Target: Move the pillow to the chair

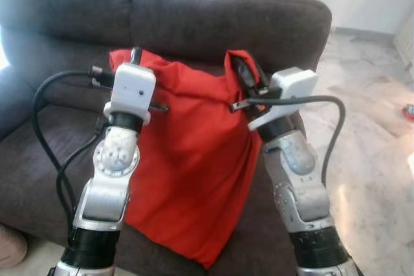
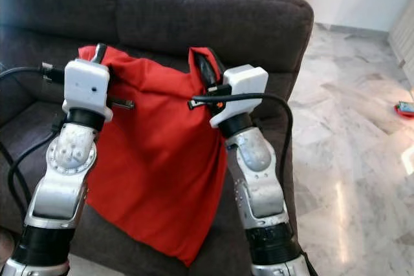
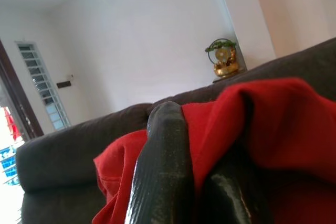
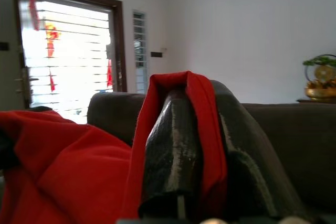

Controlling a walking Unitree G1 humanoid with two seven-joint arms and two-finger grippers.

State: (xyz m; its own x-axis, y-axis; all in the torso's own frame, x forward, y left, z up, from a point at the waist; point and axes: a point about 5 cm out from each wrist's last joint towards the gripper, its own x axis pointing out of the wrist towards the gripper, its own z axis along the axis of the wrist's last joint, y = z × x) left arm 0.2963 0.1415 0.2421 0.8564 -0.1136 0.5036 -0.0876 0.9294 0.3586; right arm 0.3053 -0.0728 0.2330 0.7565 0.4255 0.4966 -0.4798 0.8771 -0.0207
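Red pillow [image 1: 187, 159] hangs over the chair [image 1: 272, 24] because we pinch its top corners, left gripper [image 1: 134, 56] and right gripper [image 1: 240, 69] both clamped on cloth.

**No readable text in view**

We find no words, labels, brands or numbers that we can read anywhere in these views. The red pillow [image 1: 187, 159] is plain cloth, the grey chair [image 1: 220, 24] carries no tag, and the white wrist housings show no legible markings.
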